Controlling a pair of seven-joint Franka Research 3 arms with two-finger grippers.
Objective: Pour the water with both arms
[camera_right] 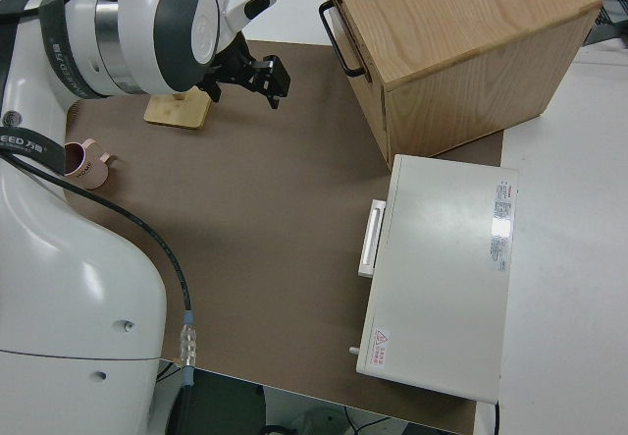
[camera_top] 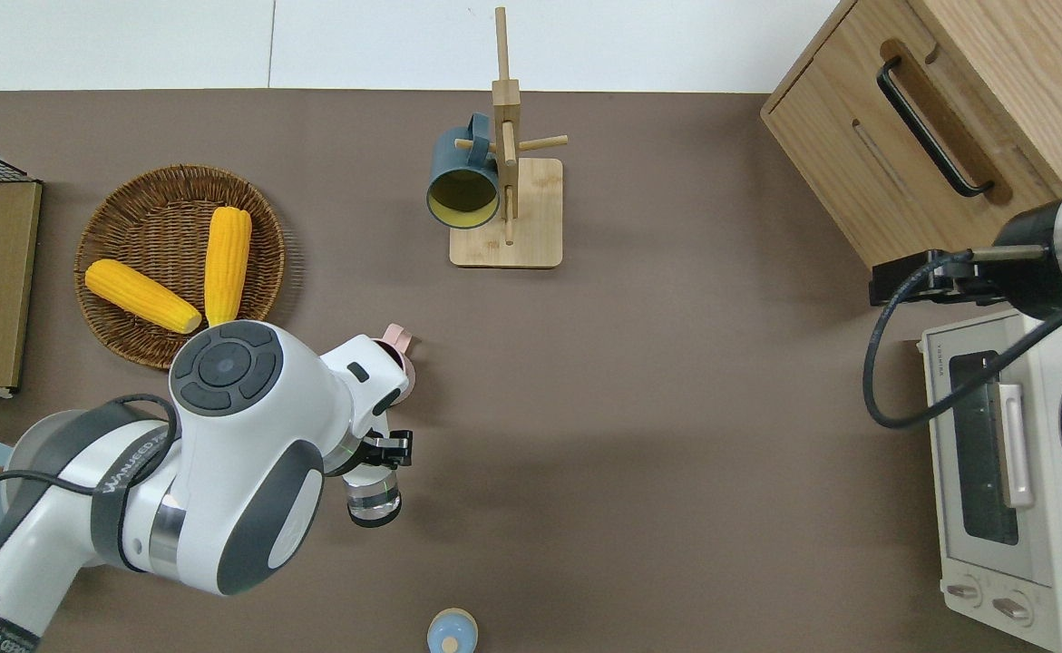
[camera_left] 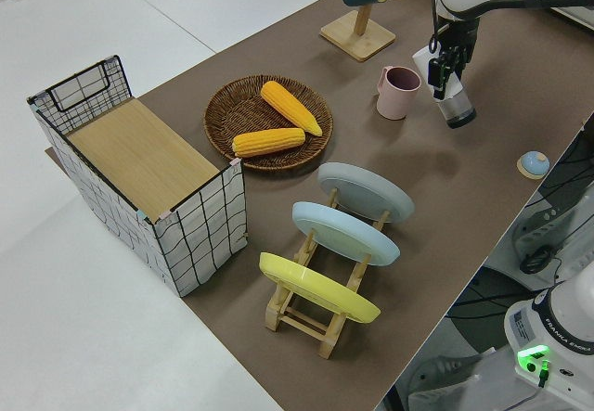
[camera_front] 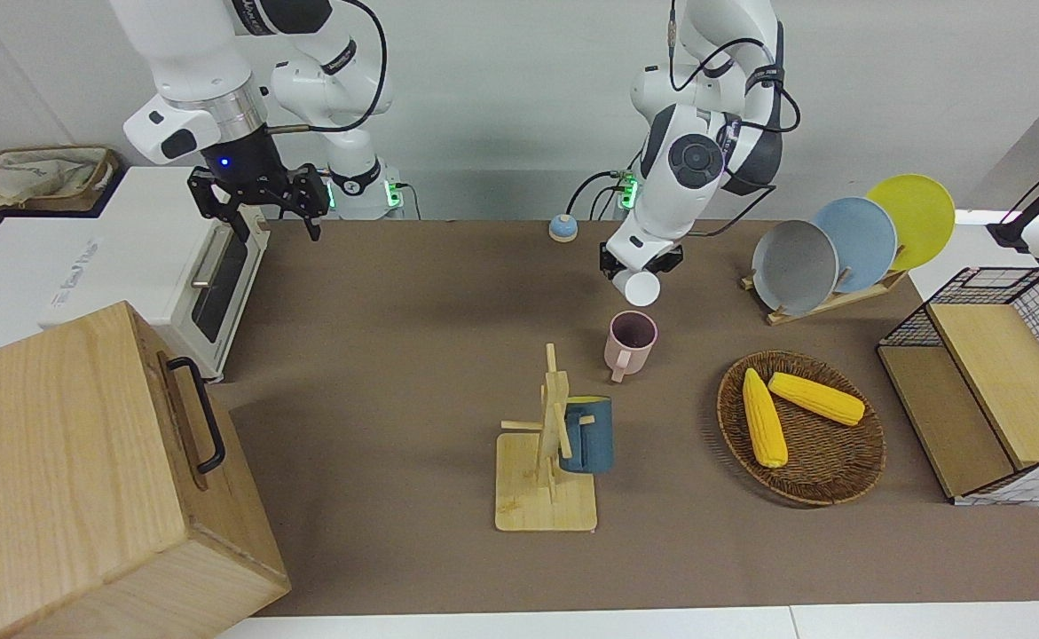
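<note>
White-and-clear bottle (camera_top: 374,501), gripped by left end effector (camera_top: 384,455), tilts near pink mug (camera_front: 631,344); right arm parked.

A brown mat covers the table (camera_front: 413,293), and on it stand a pink mug (camera_front: 631,343), a wooden mug tree (camera_front: 547,466) farther from the robots with a dark blue mug (camera_front: 587,434) hung on it, and a small blue knob-like object (camera_front: 562,228) close to the robots' edge. Toward the left arm's end lie a wicker basket (camera_front: 838,479) with two corn cobs (camera_front: 790,410), a wooden rack (camera_front: 825,303) holding three plates (camera_front: 852,242), and a wire-sided crate (camera_front: 989,390). At the right arm's end sit a white toaster oven (camera_front: 129,257) and a wooden box (camera_front: 84,479) with a black handle.
</note>
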